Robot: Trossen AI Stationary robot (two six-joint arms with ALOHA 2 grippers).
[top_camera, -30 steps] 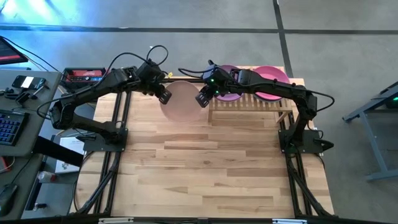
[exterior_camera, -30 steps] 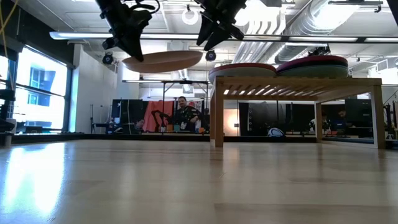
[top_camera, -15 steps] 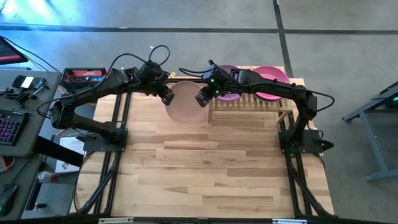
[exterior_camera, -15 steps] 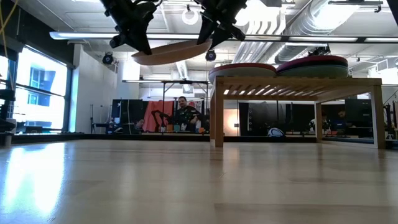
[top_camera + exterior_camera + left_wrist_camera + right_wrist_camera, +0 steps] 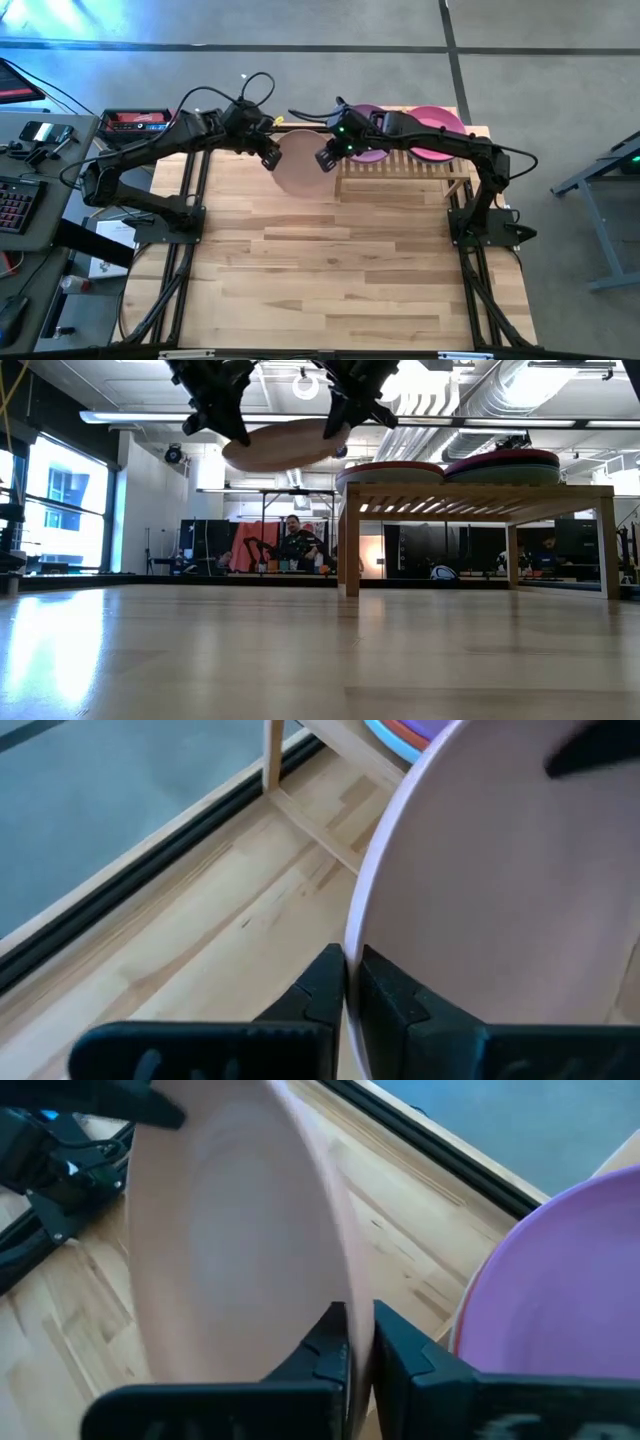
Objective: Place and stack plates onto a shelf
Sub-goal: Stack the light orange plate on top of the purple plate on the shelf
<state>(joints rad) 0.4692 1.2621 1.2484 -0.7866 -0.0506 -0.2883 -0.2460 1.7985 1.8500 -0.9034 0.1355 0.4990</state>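
Note:
A peach plate hangs in the air high over the table, just left of the bamboo shelf. My left gripper is shut on its left rim and my right gripper on its right rim. From table height the plate sits tilted between both grippers, slightly above the shelf top. On the shelf rest a stack topped by a purple plate and a stack topped by a magenta plate. My left gripper pinches the plate's left rim between its two fingers, one on the upper face and one underneath. It comes in slanting down from the table's left. The plate is lifted clear and tilted, its right side higher. My right gripper pinches the opposite rim between its two fingers, beside the purple plate. It reaches in slanting down from the shelf side. The plate is clear of both table and shelf.
The shelf stands at the table's far right on short legs, with the two plate stacks filling its top. The wide wooden tabletop lies in front. A desk with electronics stands left of the table.
My left gripper has carried the peach plate a little up and toward the shelf. The plate's right side tipped up and is still higher. My right gripper, waiting by the shelf's left end, has taken hold of the plate's right rim.

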